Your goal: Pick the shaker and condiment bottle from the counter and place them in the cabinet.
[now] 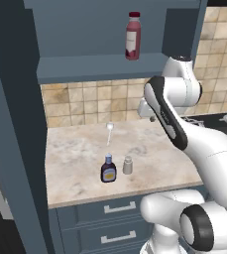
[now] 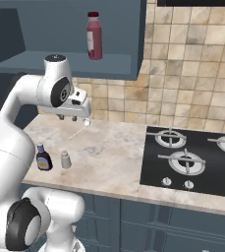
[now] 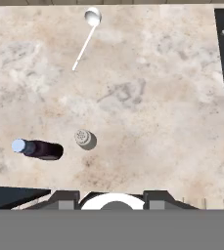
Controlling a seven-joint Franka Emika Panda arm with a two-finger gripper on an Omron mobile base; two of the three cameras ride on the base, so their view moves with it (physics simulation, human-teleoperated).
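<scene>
Worktop of beige marbled stone (image 1: 149,158): small grey cylindrical shaker (image 1: 128,165) and dark brown blue-capped condiment bottle (image 1: 108,169) stand side by side near its front edge; whether my gripper (image 2: 68,117) is spread, I cannot tell.

Marbled counter (image 1: 80,144) — bottle (image 1: 108,169), shaker (image 1: 128,165) (just beside), spoon (image 1: 109,132).

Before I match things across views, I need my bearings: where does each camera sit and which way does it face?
Left base view: behind the arm's left, facing the beige marbled counter; white arm at right.
Right base view: behind its right, facing counter and black stove; arm at left.
Hand view: above, looking down.
All share the small grey shaker and dark brown blue-capped bottle.
</scene>
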